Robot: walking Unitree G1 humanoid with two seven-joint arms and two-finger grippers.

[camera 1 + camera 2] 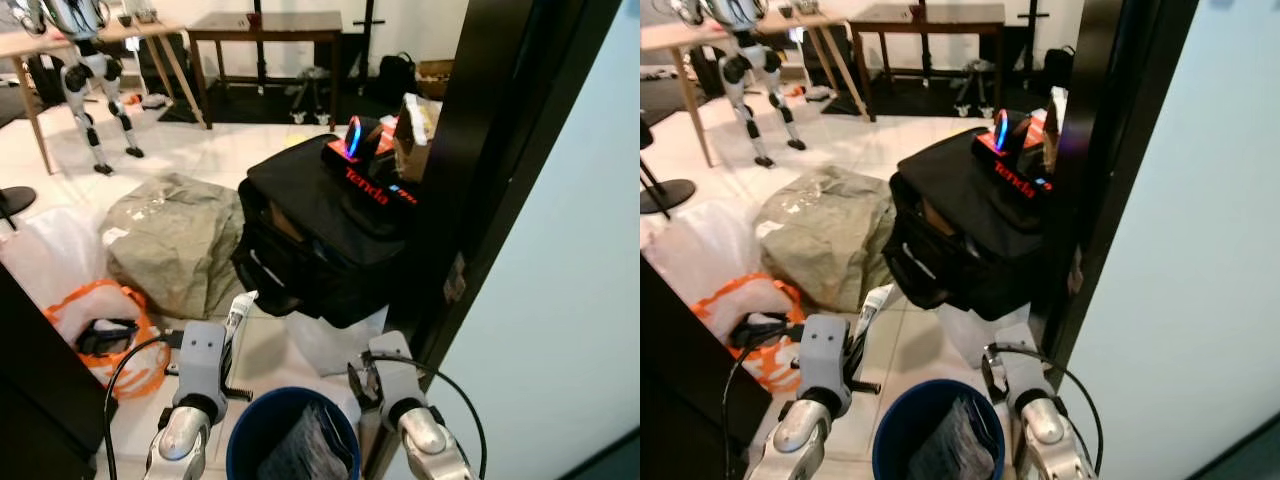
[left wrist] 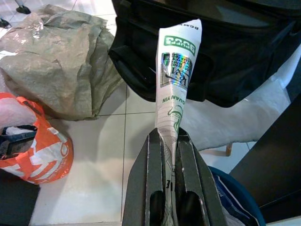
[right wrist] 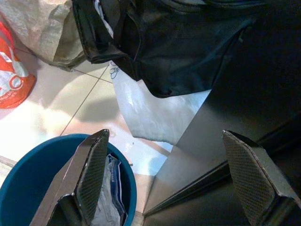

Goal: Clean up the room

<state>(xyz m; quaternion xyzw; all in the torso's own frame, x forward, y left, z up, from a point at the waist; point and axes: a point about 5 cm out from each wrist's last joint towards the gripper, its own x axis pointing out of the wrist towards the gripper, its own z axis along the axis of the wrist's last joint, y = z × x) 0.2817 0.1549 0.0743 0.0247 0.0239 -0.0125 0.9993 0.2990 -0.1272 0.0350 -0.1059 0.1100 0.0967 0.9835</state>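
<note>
A cluttered room with a white tiled floor (image 1: 200,150), seen from the robot's head looking down. The left gripper (image 2: 170,155) is raised over the floor just left of a blue bin (image 1: 262,425), its two black fingers (image 2: 149,188) pressed together on a white paper wrapper (image 2: 176,80) with green print. The wrapper sticks up and away from the fingertips, towards a large black bag (image 1: 320,230) ahead.

The right gripper (image 3: 169,165) hangs to the right of the bin, beside a dark door frame (image 1: 490,160). Its fingers (image 3: 89,174) are spread wide apart and hold nothing. The bin sits between the two arms, close to the robot, and already has crumpled paper or plastic (image 1: 310,450) inside.

On the black bag lies a black and red box (image 1: 365,175). A white plastic sheet (image 3: 146,113) lies under the bag. To the left are a crumpled grey-green sack (image 1: 170,235) and an orange and white bag (image 1: 100,330). Further back stand tables (image 1: 265,25) and the legs of another robot (image 1: 95,95).
</note>
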